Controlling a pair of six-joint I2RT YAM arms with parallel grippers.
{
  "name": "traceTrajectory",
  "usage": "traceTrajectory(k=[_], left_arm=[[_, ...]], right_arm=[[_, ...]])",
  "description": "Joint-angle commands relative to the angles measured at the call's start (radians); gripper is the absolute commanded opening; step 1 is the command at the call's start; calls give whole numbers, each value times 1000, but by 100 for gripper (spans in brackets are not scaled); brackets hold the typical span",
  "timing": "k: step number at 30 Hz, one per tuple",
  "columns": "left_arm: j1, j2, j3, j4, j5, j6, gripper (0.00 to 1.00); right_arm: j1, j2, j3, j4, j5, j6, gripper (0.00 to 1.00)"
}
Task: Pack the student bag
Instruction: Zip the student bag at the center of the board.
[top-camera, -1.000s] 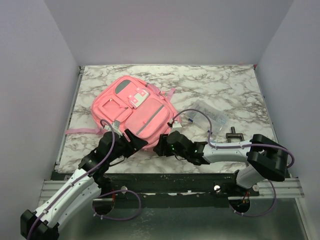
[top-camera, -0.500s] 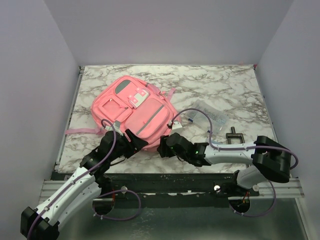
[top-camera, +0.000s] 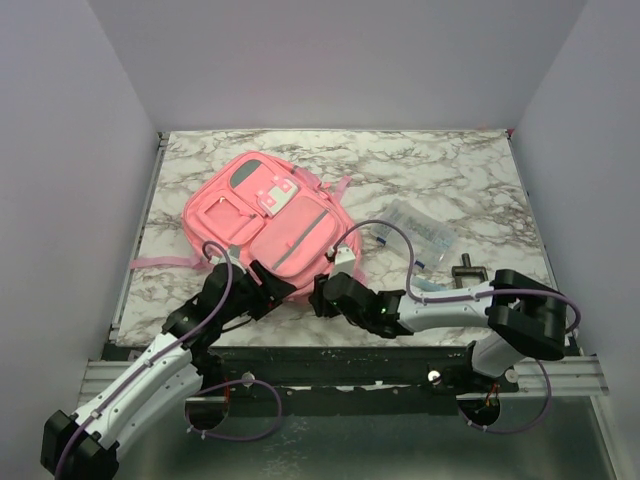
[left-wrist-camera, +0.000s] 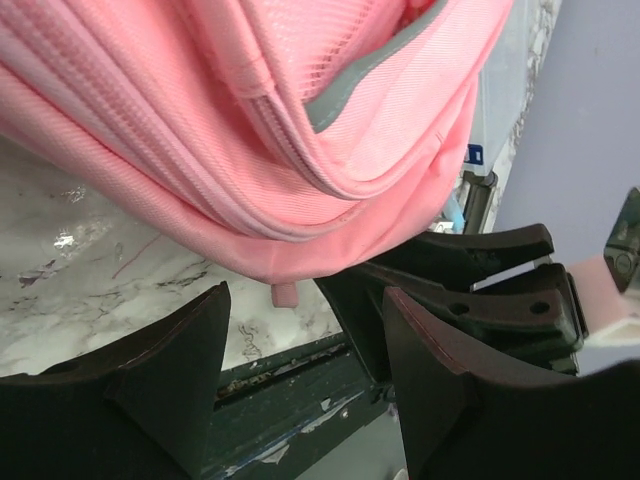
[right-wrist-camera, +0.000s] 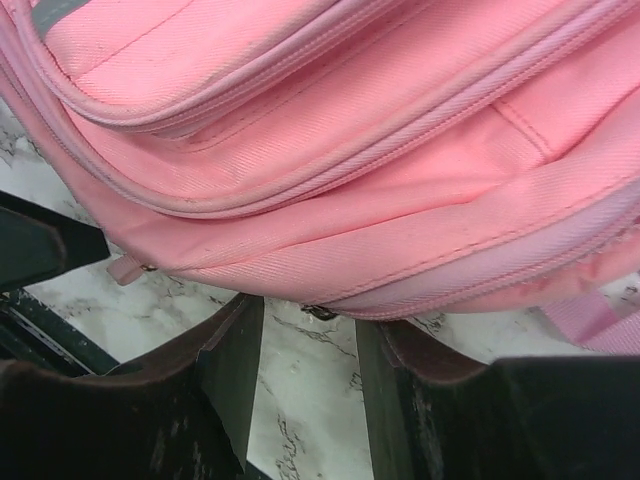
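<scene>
At lower centre, our left gripper (top-camera: 275, 284) and right gripper (top-camera: 320, 290) face the near edge of the student bag (top-camera: 268, 215). Both jaws stand apart, empty.

White arm links (top-camera: 150, 382), black joints (top-camera: 530, 318), looping purple cables (top-camera: 384, 224)

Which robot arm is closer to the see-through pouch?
The right arm. The clear pouch lies just beyond its forearm; the left arm is farther off.

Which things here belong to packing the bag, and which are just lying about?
For the job: the pink student bag; a clear plastic pouch; the left gripper and right gripper, both open at its near edge.
Lying about: a small black object.
</scene>
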Motion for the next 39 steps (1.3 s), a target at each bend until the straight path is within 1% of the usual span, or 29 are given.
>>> traceTrajectory(k=[1,4,6,8,9,10,11,13,15,16,18,19,21,22,24,25,27,29,32,33,34,36,39], left_arm=[[6,33,-24,20,-14,-84,64],[6,58,-42,71,-8,-107,64],[6,81,-58,112,-13,-115,64],[6,111,-64,143,-25,-115,64],[6,128,-64,159,-32,-113,64],[6,151,-63,172,-43,-106,64],[7,171,-60,192,-54,-97,64],[22,220,-40,210,-73,-60,63],[52,282,-6,211,-73,-15,58],[70,306,8,212,-73,18,50],[107,350,36,201,-88,85,29],[139,365,48,188,-85,113,20],[193,373,49,176,-82,161,13],[219,369,46,174,-76,182,9],[256,350,43,157,-74,226,5],[274,334,43,142,-76,251,2],[298,300,46,105,-88,295,0],[317,261,57,49,-107,331,0],[328,196,67,-3,-94,381,0],[329,178,61,-3,-75,396,0],[329,158,53,-5,-54,405,0],[333,127,43,-18,-19,420,0],[338,82,55,-78,-40,421,0]], right_arm=[[36,60,55,64,104,-8,45],[54,85,69,57,171,-12,44],[54,90,71,48,216,-8,39],[54,85,66,31,264,6,28],[54,81,60,36,275,-1,20],[55,76,56,37,274,-18,8],[54,66,56,26,268,-27,1],[55,37,48,10,239,-55,1],[55,2,30,-6,195,-82,1],[54,-17,19,-1,156,-108,1],[54,-42,17,-53,109,-137,1],[53,-50,18,-79,79,-152,1],[52,-75,18,-136,8,-175,1],[51,-90,11,-156,-34,-193,0],[39,-121,-19,-169,-81,-206,1],[14,-139,-38,-165,-139,-218,1],[-44,-172,-71,-159,-225,-215,0],[-116,-219,-96,-147,-346,-209,1],[-182,-281,-129,-99,-422,-179,1],[-205,-282,-124,-96,-469,-168,0],[-222,-276,-114,-93,-481,-168,1],[-227,-253,-83,-117,-439,-204,1],[-228,-190,-19,-215,-238,-295,1]])
